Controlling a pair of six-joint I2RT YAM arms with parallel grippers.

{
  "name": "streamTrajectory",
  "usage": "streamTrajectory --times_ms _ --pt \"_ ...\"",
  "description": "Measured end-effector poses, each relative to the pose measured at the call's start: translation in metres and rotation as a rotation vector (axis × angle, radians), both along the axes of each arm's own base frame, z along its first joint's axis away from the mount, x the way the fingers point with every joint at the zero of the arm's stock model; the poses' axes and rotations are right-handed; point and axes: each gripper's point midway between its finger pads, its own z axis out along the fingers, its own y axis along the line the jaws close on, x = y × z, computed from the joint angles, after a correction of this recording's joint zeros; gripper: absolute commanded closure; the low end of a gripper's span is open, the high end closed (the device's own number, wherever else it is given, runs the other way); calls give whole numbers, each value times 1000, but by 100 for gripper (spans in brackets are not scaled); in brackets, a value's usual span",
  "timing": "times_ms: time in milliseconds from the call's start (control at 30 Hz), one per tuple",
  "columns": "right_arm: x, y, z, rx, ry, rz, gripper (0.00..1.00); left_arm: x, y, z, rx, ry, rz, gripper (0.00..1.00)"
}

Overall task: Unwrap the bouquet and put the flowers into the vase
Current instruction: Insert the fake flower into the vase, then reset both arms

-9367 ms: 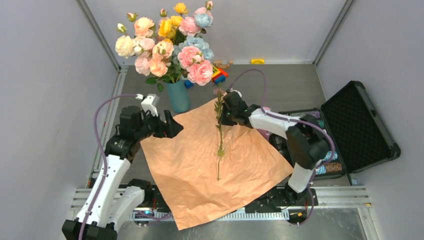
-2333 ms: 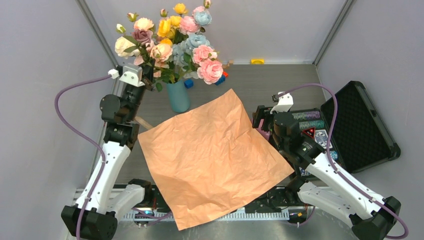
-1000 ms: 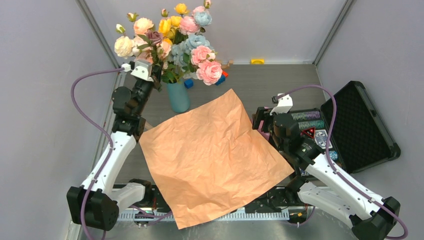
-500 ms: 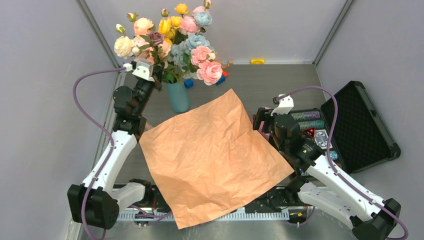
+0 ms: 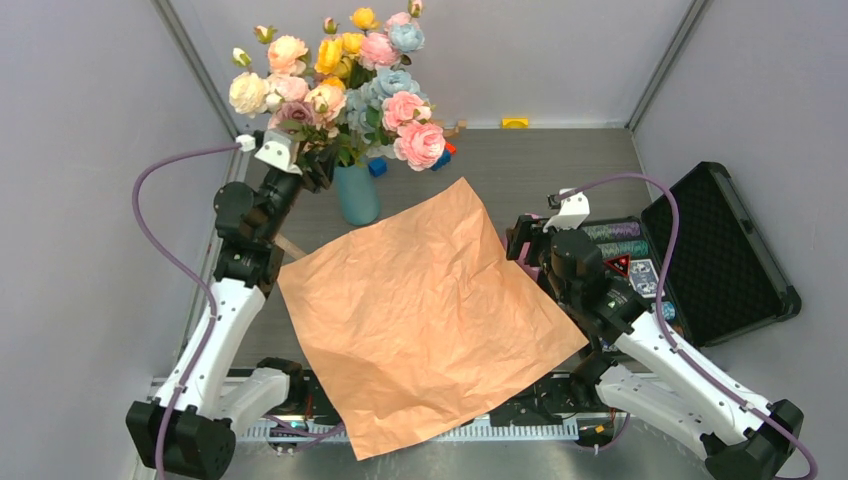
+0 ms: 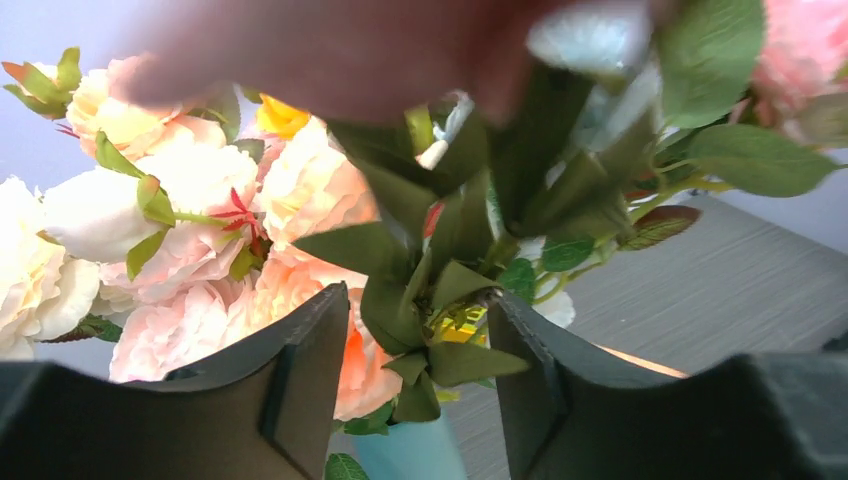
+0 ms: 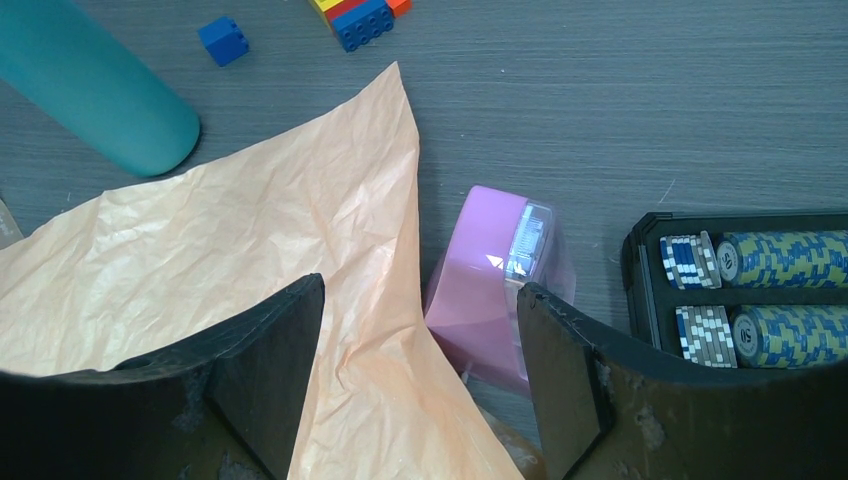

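The teal vase [image 5: 357,193] stands at the back left, full of flowers [image 5: 345,75] in pink, peach, yellow, cream and pale blue. A mauve bloom [image 5: 295,113] sits low at the bunch's left side. My left gripper [image 5: 316,166] is up against these stems, just left of the vase's mouth. In the left wrist view its jaws [image 6: 415,300] stand open around the mauve bloom's green leafy base [image 6: 430,335], above the vase [image 6: 410,455]. The bouquet's tan-orange paper [image 5: 420,310] lies spread flat, with no flowers on it. My right gripper [image 7: 420,290] hangs open and empty over the paper's right edge.
A pink box [image 7: 485,290] lies beside the paper under the right gripper. An open black case [image 5: 720,250] with poker chips [image 7: 760,260] is at the right. Toy bricks [image 7: 360,15] and a blue cube [image 7: 222,40] lie behind the vase. Grey walls close in both sides.
My left gripper has risen to the vase and is opening off the mauve flower's stem. The mauve bloom sits lower in the bunch. The right arm has risen and moved to the right.
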Motion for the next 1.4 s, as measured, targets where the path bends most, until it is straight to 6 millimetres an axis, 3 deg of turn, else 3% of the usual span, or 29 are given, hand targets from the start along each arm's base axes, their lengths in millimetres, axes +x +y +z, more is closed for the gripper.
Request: streamTrajectory --times_ms 233,500,633,733,900,1067,1233,1400 --pt "-1 0 -4 -4 8 0 24 -33 0 8 -22 -5 -36 22" --pt "-4 -3 0 3 -3 -2 23 -76 7 2 -48 40 -43 10" --pt "-6 -7 -1 -2 6 -12 19 -89 18 -17 -72 147 2 7" --pt "-8 -12 2 -1 14 -33 9 -97 32 -32 -99 233 77 5" --pt "-12 -25 22 -3 8 -94 8 -107 58 -61 -116 381 223 3" --pt "-21 -53 50 9 -30 -204 7 -124 71 -85 -102 474 291 2" --pt "-32 -77 62 27 -72 -292 6 -147 82 -92 -108 461 327 1" --pt "-46 -99 70 69 -130 -357 6 -159 87 -116 -99 483 346 0"
